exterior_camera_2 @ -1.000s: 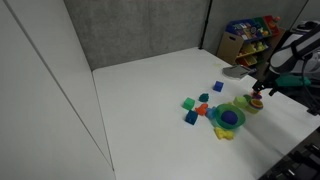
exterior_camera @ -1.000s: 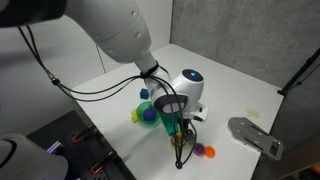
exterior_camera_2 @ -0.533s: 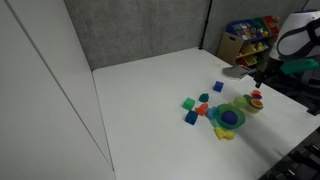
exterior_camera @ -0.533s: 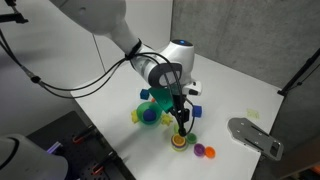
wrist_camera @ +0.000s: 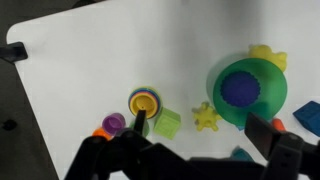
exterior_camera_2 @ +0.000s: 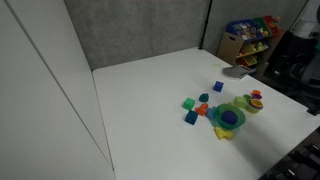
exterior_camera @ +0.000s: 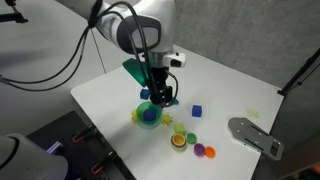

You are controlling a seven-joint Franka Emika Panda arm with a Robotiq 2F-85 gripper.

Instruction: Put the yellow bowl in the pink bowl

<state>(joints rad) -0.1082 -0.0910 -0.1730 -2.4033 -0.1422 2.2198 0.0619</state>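
Seemingly the yellow bowl [wrist_camera: 136, 97] sits nested with the pink bowl [wrist_camera: 146, 105] on the worktop [wrist_camera: 80, 70], with the purple bowl [wrist_camera: 113, 123] just beside. The end effector [wrist_camera: 200, 128] hangs above, jaws apart and empty. If seated crookedly, the yellow bowl could tip out when bumped.

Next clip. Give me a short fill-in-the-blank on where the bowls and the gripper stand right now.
1. The yellow bowl sits ___ the pink bowl.
2. The gripper hangs above the table, its jaws ___ and holding nothing.
3. Right next to the small purple bowl lies a small ___ one.

Missing words: inside; open; orange.
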